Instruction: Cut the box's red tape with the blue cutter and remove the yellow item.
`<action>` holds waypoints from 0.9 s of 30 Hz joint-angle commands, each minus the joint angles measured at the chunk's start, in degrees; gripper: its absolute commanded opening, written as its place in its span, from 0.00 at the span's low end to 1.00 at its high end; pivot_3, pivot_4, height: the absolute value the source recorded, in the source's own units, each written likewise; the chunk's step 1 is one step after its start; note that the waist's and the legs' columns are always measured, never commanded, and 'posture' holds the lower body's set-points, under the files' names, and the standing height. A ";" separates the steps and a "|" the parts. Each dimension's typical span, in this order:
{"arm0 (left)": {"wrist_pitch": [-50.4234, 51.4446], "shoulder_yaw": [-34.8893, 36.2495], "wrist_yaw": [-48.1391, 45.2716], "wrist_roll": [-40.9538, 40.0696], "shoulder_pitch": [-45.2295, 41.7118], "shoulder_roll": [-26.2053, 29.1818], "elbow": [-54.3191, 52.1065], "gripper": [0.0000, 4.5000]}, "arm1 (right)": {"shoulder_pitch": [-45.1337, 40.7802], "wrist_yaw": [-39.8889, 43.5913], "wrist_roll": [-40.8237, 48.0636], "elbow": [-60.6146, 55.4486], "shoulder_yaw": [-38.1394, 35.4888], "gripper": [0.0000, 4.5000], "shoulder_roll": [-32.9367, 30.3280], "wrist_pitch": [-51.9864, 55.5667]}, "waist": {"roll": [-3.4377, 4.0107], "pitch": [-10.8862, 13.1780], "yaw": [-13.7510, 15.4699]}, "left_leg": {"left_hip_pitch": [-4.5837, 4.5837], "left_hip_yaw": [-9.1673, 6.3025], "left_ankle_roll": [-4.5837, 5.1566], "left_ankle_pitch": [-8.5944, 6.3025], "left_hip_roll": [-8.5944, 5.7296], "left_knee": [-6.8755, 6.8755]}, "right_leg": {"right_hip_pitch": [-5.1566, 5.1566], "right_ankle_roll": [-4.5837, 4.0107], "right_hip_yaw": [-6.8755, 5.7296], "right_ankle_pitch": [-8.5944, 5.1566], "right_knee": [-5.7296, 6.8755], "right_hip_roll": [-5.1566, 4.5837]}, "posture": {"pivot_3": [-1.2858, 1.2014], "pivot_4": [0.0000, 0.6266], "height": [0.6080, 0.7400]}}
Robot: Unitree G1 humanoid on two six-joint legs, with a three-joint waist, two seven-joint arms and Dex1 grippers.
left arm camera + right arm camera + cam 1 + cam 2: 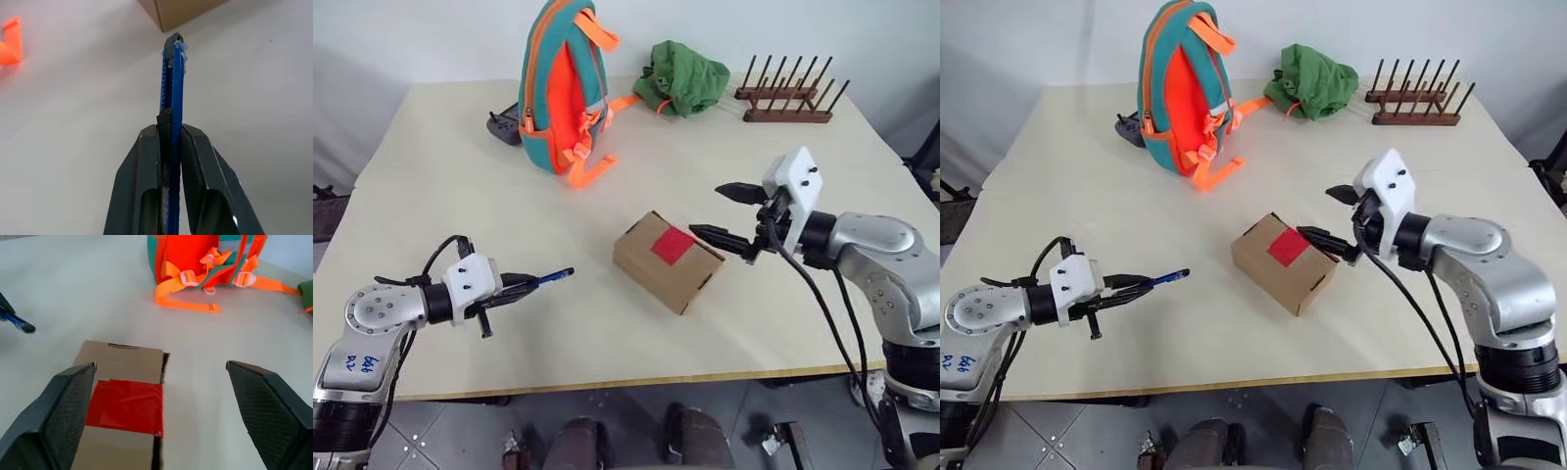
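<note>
So far we are holding the cutter (551,277) clamped in our left claw (514,285), its tip sticking out past the fingers and pointing toward the box (668,260), which is sitting well apart from that claw across bare surface (460,186). Our right claw (724,213) is standing wide open and gripping nothing, hovering just over the box's far end, with one finger near the red tape (126,405) and the other out over the surface beside the box.

We are judging the task as barely begun. The tape is lying whole across the flap seam, the flaps are shut, and no cut is showing on it. The yellow item is hidden from us; we are presuming it is inside the closed box. What is done, as far as we can tell, is the pickup of the cutter.

What is left: bringing the blade across to the tape, slicing along the seam while the right claw is steadying the box, opening the flaps, and lifting the item out. Beyond the right claw a backpack (563,88) is standing upright, clear of the work.
</note>
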 commanded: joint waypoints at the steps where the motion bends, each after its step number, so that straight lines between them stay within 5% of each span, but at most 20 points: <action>1: 0.09 1.55 0.09 -1.54 -1.22 -0.21 -0.21 0.10 | -0.80 1.65 -0.08 -0.27 -2.29 0.99 -2.37 -2.03 | -0.02 0.01 0.03 | 0.00 0.07 0.00 0.00 0.00 0.00 | -0.01 0.01 0.04 0.00 -0.03 0.01 | 0.52 0.24 1.00; 13: -1.61 0.54 7.05 -0.51 -7.79 -5.21 -3.55 0.10 | -2.53 1.64 2.16 0.07 -2.86 0.99 -3.81 1.12 | -0.05 0.11 0.05 | 0.10 -0.02 0.01 0.08 -0.09 0.06 | 0.25 0.13 0.10 -0.05 -0.12 -0.04 | 0.52 0.24 1.00; 27: 23.81 1.57 8.42 -17.26 -11.50 -8.69 -12.27 0.10 | -5.82 0.30 5.14 0.49 -3.19 0.99 -2.92 3.58 | -0.13 0.16 -0.04 | 0.09 0.10 0.00 0.09 -0.04 0.10 | 0.14 0.14 0.28 -0.04 -0.11 0.03 | 0.52 0.24 1.00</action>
